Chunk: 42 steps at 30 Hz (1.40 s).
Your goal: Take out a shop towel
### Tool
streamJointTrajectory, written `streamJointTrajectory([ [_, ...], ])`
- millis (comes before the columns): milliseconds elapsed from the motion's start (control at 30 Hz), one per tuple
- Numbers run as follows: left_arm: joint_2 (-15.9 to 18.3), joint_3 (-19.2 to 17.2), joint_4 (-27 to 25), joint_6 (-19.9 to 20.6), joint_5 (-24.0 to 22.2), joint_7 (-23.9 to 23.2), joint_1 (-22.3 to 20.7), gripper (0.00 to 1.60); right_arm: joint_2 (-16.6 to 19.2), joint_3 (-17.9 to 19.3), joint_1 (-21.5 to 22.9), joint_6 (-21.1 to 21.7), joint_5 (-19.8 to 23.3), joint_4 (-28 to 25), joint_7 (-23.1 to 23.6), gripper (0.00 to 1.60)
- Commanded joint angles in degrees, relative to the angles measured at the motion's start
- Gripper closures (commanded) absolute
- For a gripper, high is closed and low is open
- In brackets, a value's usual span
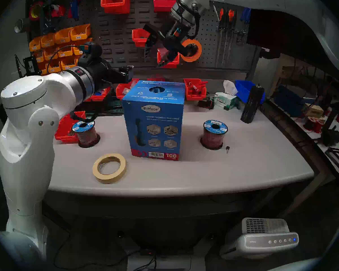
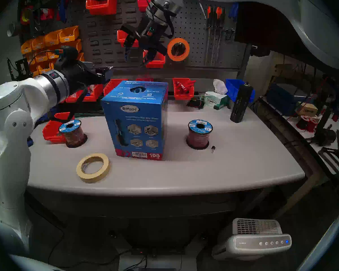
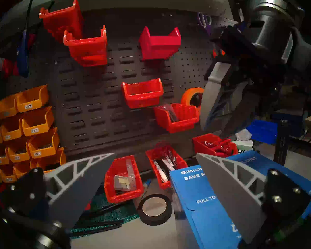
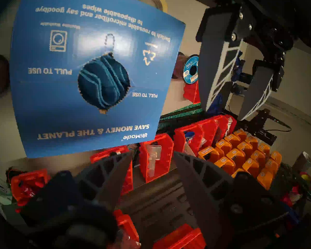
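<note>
A grey worktable point(image 1: 243, 167) with a rounded front edge stands before a dark pegboard wall point(image 1: 115, 36) hung with red and yellow bins. At its middle stands one blue carton point(image 1: 155, 124), my landmark. The towel point(image 4: 103, 82) sits folded in the round hole of the carton's top, untouched. Two wire spools flank the carton, one to its left point(image 1: 85, 133), one to its right point(image 1: 213, 133). One roll of tan tape point(image 1: 109, 168) lies in front of the carton, to the left; one orange roll point(image 1: 191, 50) hangs on the wall behind. One tissue box point(image 1: 224, 100) stands behind the carton, to the right. My left gripper point(image 3: 155, 156) is level behind the carton's left corner, jaws wide, empty. My right gripper point(image 4: 153, 154) hangs above the carton, jaws half apart, empty.
</note>
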Motion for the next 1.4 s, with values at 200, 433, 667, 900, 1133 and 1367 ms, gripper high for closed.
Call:
streamJointTrajectory([
  [200, 0.28, -0.26, -2.08, -0.07, -0.66, -0.55, 0.45, 0.00, 1.52, -0.80, 3.70, 0.14, 2.23, -0.68, 3.03, 0.55],
  [433, 0.51, -0.98, -2.98, -0.07, -1.30, -0.86, 2.97, 0.00, 1.83, -1.45, 4.08, 0.14, 3.25, -1.05, 2.86, 0.54],
  [667, 0.83, -3.06, -3.53, -0.07, -1.99, -0.87, 5.86, 0.00, 2.07, -2.06, 4.41, 0.14, 4.14, -1.37, 2.65, 0.55],
  [900, 1.01, -6.43, -3.54, -0.07, -2.41, -0.52, 7.37, 0.00, 2.24, -2.60, 4.57, 0.14, 4.90, -1.59, 2.39, 0.53],
  [1133, 0.98, -9.55, -3.54, -0.07, -3.07, 0.37, 9.77, 0.00, 2.35, -3.15, 4.72, 0.14, 5.57, -1.85, 2.24, 0.53],
  [1367, 1.03, -11.86, -3.54, -0.07, -3.97, 0.61, 11.53, 0.00, 2.43, -3.59, 4.91, 0.14, 6.26, -2.10, 2.18, 0.54],
])
